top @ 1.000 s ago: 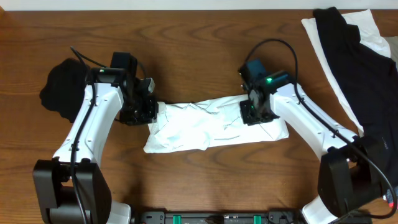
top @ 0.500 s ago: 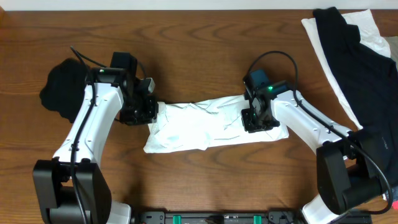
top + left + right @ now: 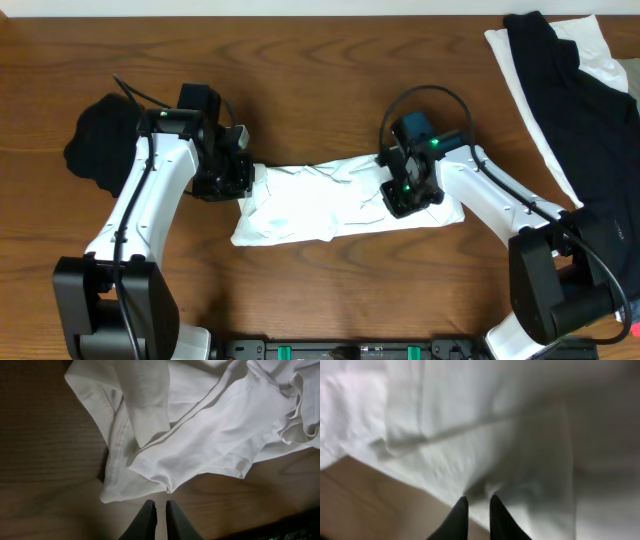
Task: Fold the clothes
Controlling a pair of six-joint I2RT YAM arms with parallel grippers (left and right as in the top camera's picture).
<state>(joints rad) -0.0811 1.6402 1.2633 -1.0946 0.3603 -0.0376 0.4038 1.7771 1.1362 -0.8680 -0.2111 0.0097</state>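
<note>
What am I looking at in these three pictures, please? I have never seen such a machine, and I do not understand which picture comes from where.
These are two robot arms at a wooden table. Each arm ends in a gripper with two fingers. The wide picture comes from a camera above the table. The other two come from a small camera on each wrist, so the dark fingers show at the bottom. A crumpled white shirt lies between the arms. A black garment lies at the left, and a pile of black and white clothes lies at the far right. The left gripper is shut at the shirt's edge; I cannot tell whether it pinches cloth. The right gripper is over the shirt, but that picture is blurred, so a grip is unclear.
</note>
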